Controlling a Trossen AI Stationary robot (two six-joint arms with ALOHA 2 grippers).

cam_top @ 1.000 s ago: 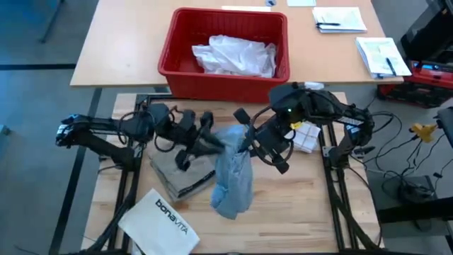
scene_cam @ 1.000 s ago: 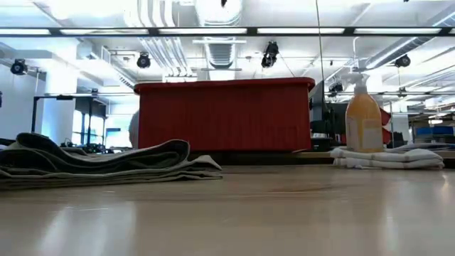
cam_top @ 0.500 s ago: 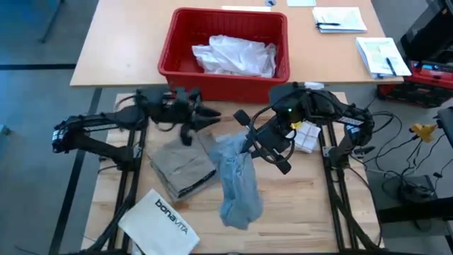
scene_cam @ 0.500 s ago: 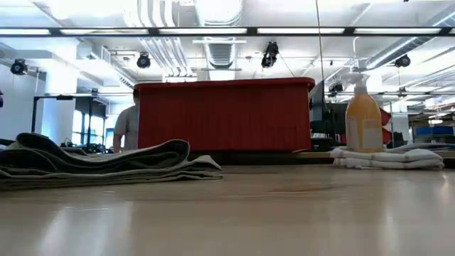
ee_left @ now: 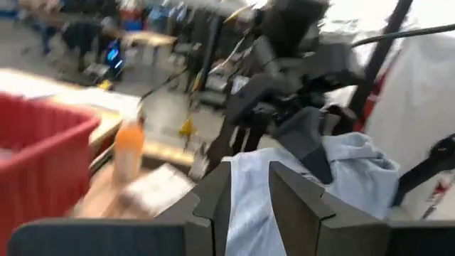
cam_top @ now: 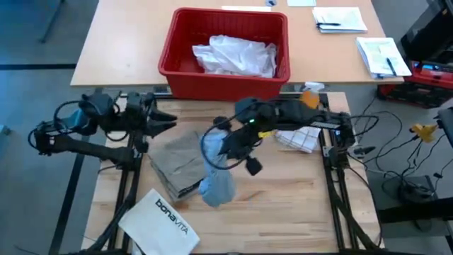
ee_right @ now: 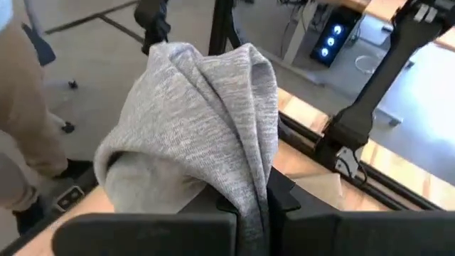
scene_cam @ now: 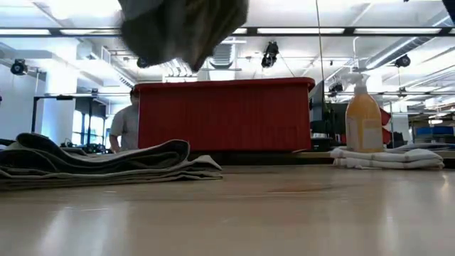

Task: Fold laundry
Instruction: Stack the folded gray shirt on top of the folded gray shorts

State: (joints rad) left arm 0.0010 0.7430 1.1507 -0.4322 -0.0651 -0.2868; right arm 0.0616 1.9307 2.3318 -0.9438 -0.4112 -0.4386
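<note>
The grey T-shirt (cam_top: 216,173) hangs bunched from my right gripper (cam_top: 231,144), which is shut on it above the table's middle; in the low view its lower end (scene_cam: 181,32) stays well above the tabletop. A khaki-tan piece (cam_top: 180,166) lies folded flat on the table just left of it. The white shirt (cam_top: 233,55) lies crumpled in the red basket (cam_top: 177,67). My left gripper (cam_top: 168,120) is open at the far left of the table, holding nothing, and its wrist view looks toward the T-shirt (ee_left: 249,192). My right gripper pinches a bunched part of the grey T-shirt (ee_right: 245,178) between its two fingers, several layers gathered together. The cloth bulges over the fingers and hides their tips. The T-shirt hangs slack below the gripper, lifted clear of the table.
A white "bonavita" bag (cam_top: 159,223) lies at the near left corner. Folded white towels (cam_top: 301,138) and an orange bottle (cam_top: 309,95) stand at the right. The red basket sits beyond the table's far edge. A person (scene_cam: 126,124) stands in the room behind.
My left gripper has drawn back from the T-shirt toward the table's far left. My right gripper has carried the T-shirt toward the left; the shirt has bunched up and now hangs by the khaki piece, its lower end showing at the top of the low view.
</note>
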